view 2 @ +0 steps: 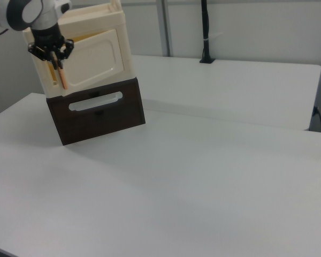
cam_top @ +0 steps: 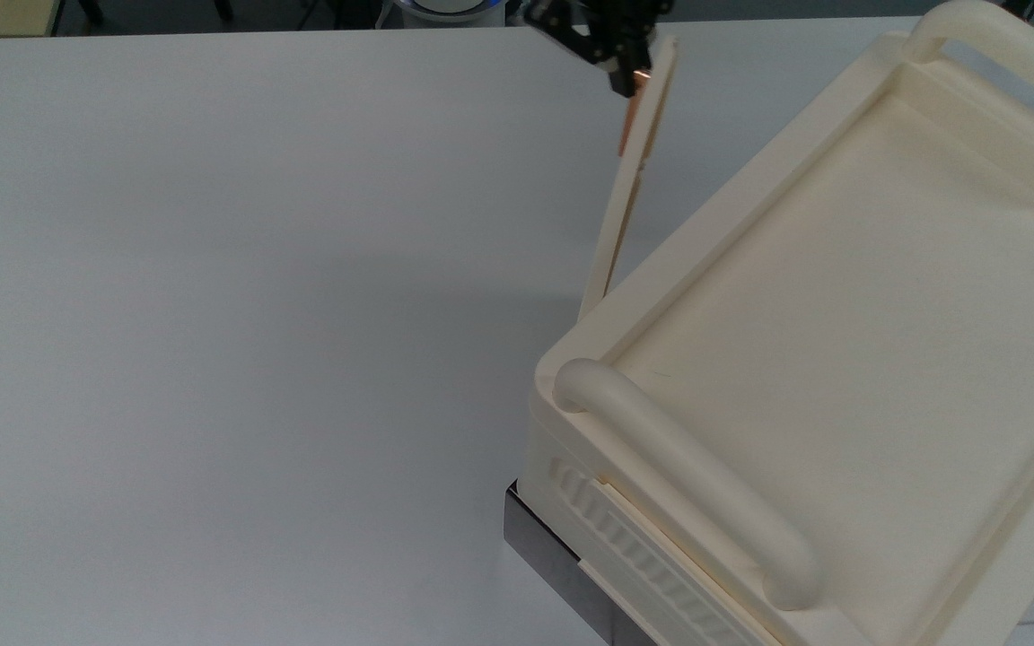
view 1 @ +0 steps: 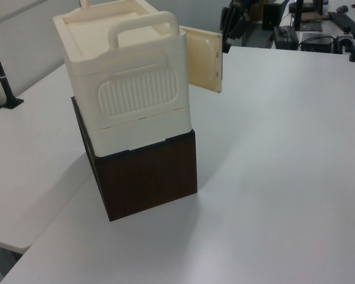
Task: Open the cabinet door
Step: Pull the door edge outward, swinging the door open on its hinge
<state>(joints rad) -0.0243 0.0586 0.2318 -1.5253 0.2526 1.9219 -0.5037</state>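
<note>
- Cream plastic forms the large box-shaped cabinet (cam_top: pixel 840 341), which has a tray-like recessed top and stands on a dark brown wood-grain base (view 1: pixel 148 177) on the white table (cam_top: pixel 212 314).
- The long flat cream plastic cabinet door (cam_top: pixel 629 175) stands swung out from the cabinet's side, hinged at the corner near the closer handle; in the top view it shows edge-on, running up and away from that corner toward the far edge of the table.
- In the left view the door (view 1: pixel 202 59) sticks out to the left view's right, its recessed inner face showing.
- A small copper-orange strip (cam_top: pixel 631 121) runs along the door's free far end; in the right view it shows as an orange bar (view 2: pixel 63 77) just below the gripper.
- The black two-finger gripper (cam_top: pixel 622 74) sits at the door's free end, at the far edge of the top view, its fingers drawn narrow and clamped on the door's edge by the orange strip.
- In the right view the gripper (view 2: pixel 54 55) hangs from a white and grey arm (view 2: pixel 27 13) at the right view's upper left.
- Two thick rounded cream bar handles span the cabinet top, one near (cam_top: pixel 687 480) and one far (cam_top: pixel 1002 49) in the top view.
- A ribbed cream side panel (view 1: pixel 139 92) faces the left view's camera.
</note>
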